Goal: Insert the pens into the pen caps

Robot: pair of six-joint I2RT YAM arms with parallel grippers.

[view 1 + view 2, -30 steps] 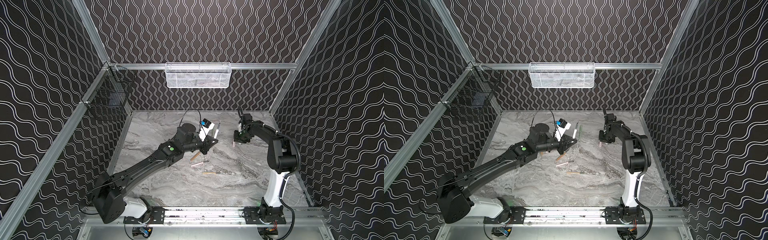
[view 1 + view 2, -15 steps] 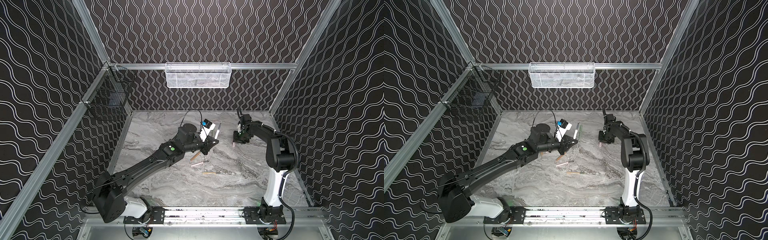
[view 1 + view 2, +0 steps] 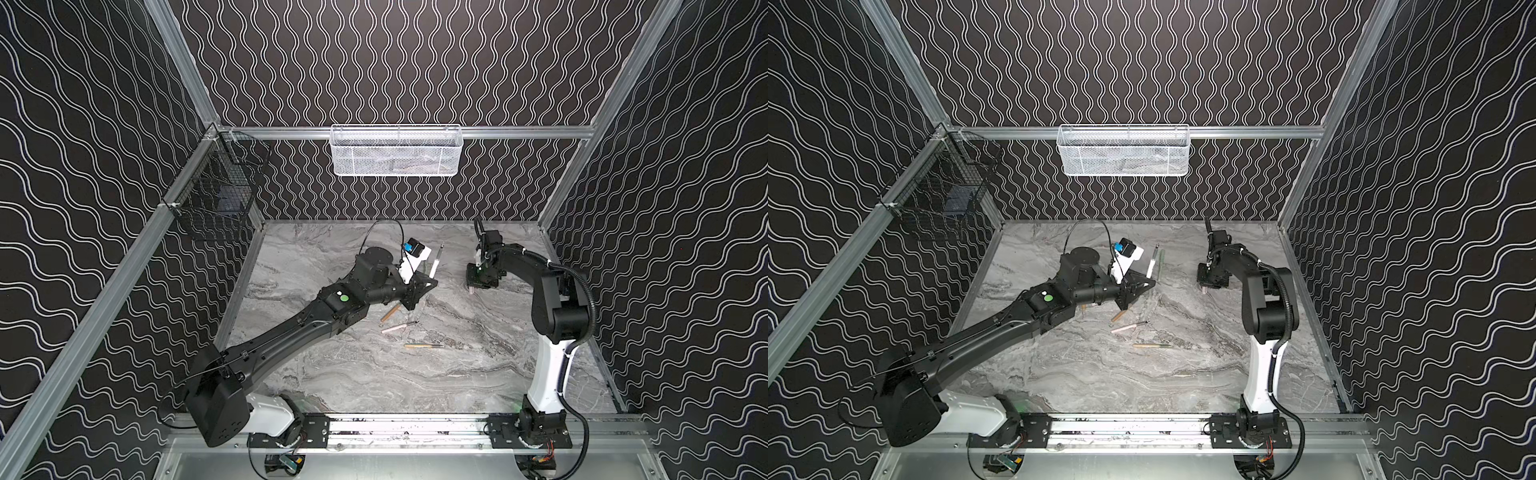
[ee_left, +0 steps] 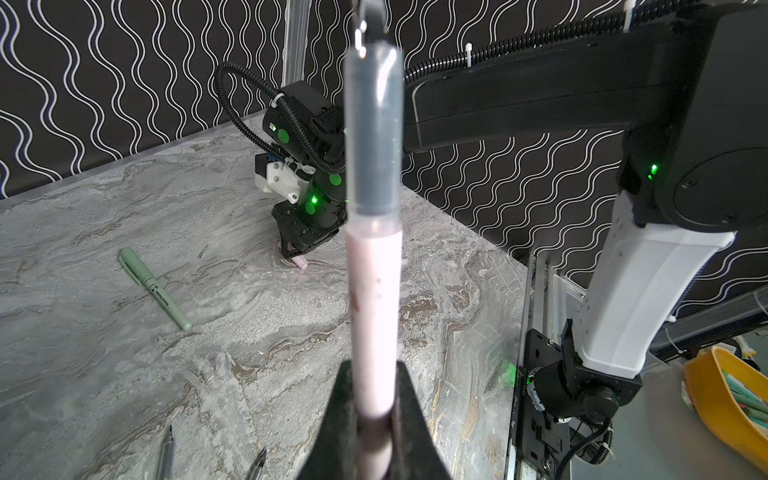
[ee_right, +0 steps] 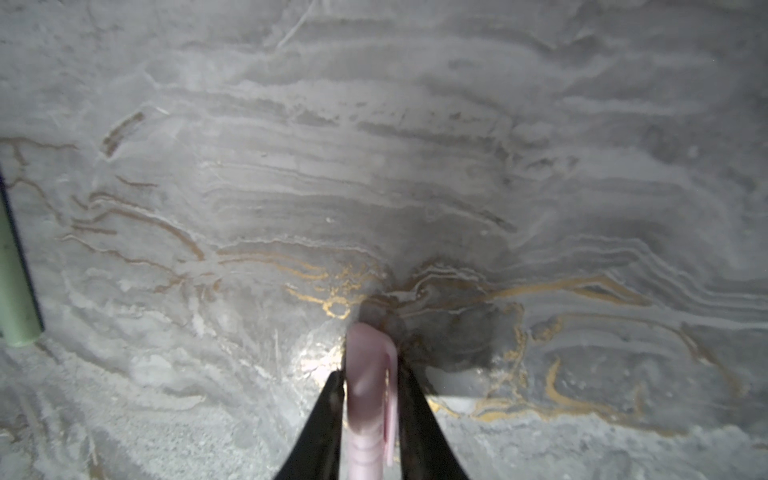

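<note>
Only your right gripper (image 3: 475,286) has shifted, sinking slightly at two o'clock on the table (image 3: 374,374). Nearer you, the left gripper (image 4: 374,399) is clamped tight on the pink pen (image 4: 374,299), which points toward twelve. Beyond it, the right jaws pinch the pink cap (image 5: 368,415) low against the table, so lift it and line up both axes before pushing.

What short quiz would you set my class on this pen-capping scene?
1. True or false: the left tool is shut on a slim pale pink pen.
2. What does the right tool grip? A: a short stubby pale pink pen cap; B: scissors; C: nothing.
3. Fill in: the slim pen with dark lettering lying flat on the grey marbled table is pale ____.
Key: 1 true; 2 A; 3 green.
</note>
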